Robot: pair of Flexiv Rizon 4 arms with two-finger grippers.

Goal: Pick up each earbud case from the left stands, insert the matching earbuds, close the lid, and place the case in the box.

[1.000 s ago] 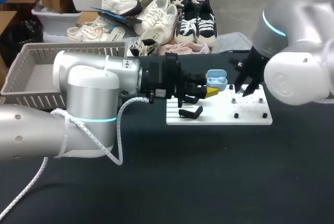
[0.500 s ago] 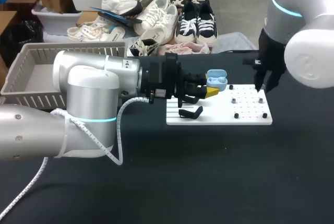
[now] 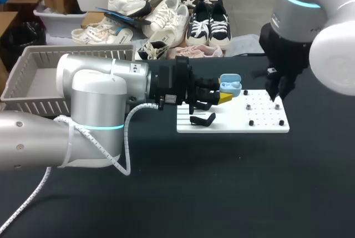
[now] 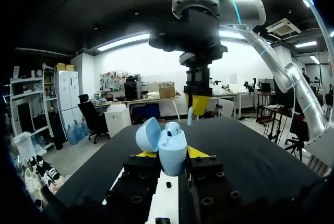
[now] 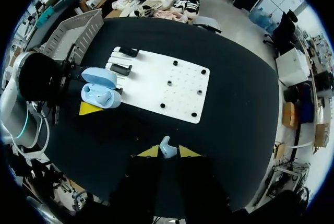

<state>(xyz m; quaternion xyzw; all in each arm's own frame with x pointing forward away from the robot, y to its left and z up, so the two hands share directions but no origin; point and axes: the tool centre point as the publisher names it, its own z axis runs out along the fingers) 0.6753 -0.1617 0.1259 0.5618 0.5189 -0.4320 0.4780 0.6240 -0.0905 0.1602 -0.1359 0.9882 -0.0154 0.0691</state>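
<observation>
My left gripper [image 3: 224, 97] is shut on a light blue earbud case [image 3: 230, 86], held over the left part of the white board [image 3: 233, 122]. In the left wrist view the case [image 4: 172, 151] stands upright between my fingers with its lid [image 4: 147, 134] open and one earbud [image 4: 174, 127] seated in it. My right gripper [image 5: 168, 151] is shut on a light blue earbud [image 5: 166, 148], high above the table. From the left wrist it hangs ahead of and above the case, pointing down as the right gripper [image 4: 198, 104]. In the head view the right gripper [image 3: 275, 89] is over the board's far right corner.
Two black stands [image 5: 125, 68] [image 5: 129, 51] sit on the board's left end, one of them the stand [image 3: 202, 119] under my left gripper. Several small black pegs [image 3: 251, 122] dot the board's right half. A grey basket [image 3: 33, 60] stands at the table's left.
My right arm has lifted from the board's pegs and swung right, then turned, carrying the earbud. The left arm and case have stayed still.
</observation>
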